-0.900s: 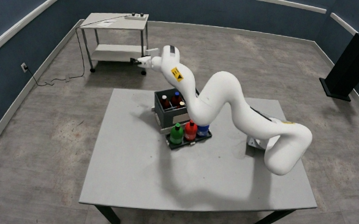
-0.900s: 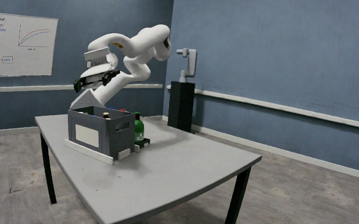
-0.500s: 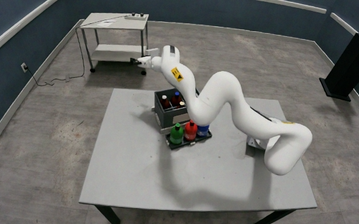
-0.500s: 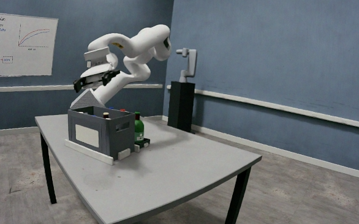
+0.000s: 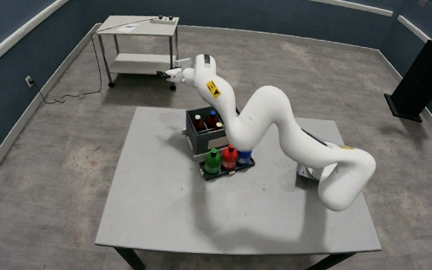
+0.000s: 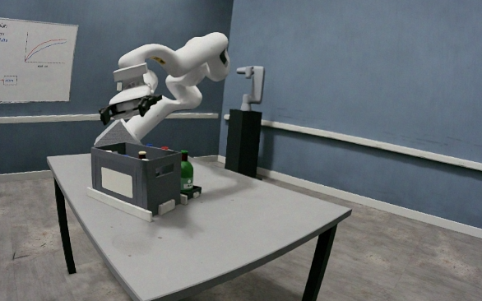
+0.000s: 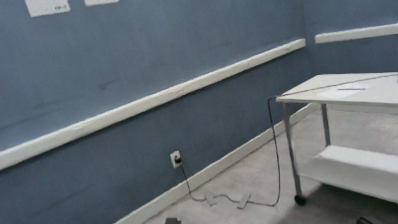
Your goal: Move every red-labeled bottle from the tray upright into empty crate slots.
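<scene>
A red bottle stands on the dark tray between a green bottle and a blue bottle. The tray sits at the near side of the grey crate. In the crate stand three bottles: one with a white cap, one with a blue cap and a third beside them. My gripper is open and empty. It is high above and beyond the crate and points away from the table. The wrist view shows wall, floor and a white cart.
The grey table carries the crate and tray. A white cart stands beyond the table, with a cable running to a wall outlet. A black pedestal stands by the wall.
</scene>
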You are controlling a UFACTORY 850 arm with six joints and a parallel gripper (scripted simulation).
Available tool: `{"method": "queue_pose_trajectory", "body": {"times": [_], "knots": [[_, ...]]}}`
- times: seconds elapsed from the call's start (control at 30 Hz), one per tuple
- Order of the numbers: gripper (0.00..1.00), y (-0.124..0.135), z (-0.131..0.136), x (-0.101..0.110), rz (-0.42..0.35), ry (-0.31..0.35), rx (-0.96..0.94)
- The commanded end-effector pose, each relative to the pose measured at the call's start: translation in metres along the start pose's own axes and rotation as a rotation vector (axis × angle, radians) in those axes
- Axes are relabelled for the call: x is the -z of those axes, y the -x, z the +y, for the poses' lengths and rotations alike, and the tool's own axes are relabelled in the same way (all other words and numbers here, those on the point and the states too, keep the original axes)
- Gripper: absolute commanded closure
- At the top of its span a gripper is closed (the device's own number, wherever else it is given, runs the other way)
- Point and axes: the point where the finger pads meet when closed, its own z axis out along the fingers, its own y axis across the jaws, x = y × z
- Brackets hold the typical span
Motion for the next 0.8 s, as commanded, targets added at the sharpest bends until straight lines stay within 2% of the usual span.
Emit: {"method": "queue_pose_trajectory", "body": {"times": [0.0,0.07,0.13,0.2,0.27,0.7,0.77], "knots": [[0.0,0.012,-0.009,0.008,-0.095,-0.047,0.047],[0.0,0.022,-0.013,0.014,-0.161,-0.073,0.075],[0.0,0.027,-0.014,0.018,-0.193,-0.083,0.088],[0.0,0.027,-0.014,0.018,-0.193,-0.083,0.088],[0.0,0.039,-0.016,0.027,-0.27,-0.106,0.117],[0.0,0.079,-0.01,0.069,-0.533,-0.149,0.201],[0.0,0.079,-0.01,0.069,-0.533,-0.149,0.201]]}}
